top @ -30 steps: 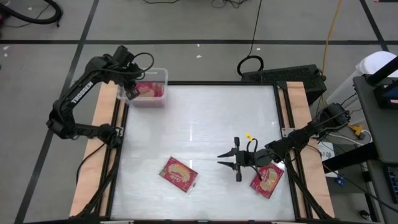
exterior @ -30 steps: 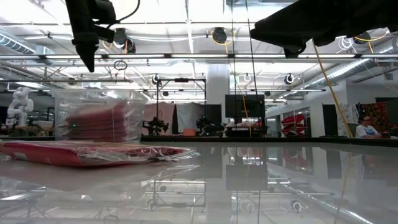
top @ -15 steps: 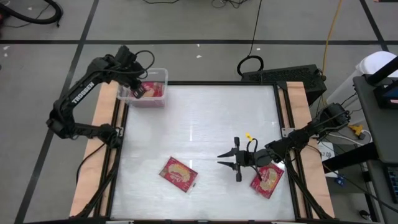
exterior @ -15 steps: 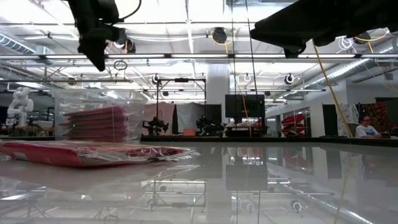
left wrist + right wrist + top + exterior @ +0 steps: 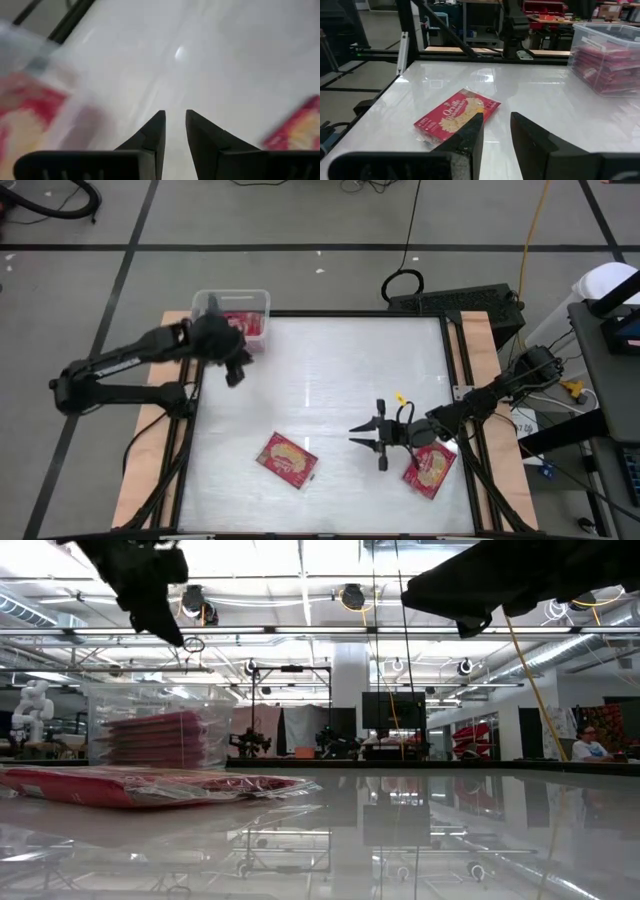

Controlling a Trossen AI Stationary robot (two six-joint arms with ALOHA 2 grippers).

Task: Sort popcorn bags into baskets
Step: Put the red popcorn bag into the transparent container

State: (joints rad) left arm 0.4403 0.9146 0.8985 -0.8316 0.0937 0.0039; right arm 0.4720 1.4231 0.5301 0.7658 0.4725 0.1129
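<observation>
Left gripper [image 5: 236,370] hovers beside the basket [image 5: 262,301], fingers slightly parted, empty; right gripper [image 5: 367,438] slightly open over the worktop [image 5: 330,380].

left gripper [image 5: 236,372] swung away from the clear basket [image 5: 232,302], out over table

A robotics lab in an open industrial hall: ceiling pipes [image 5: 330,632] and strip lighting are running overhead, a white humanoid robot [image 5: 30,710] is standing at the far left, a dark monitor [image 5: 394,710] is facing the glossy white worktop [image 5: 420,830], and cables are trailing across the taped floor [image 5: 90,290].
</observation>
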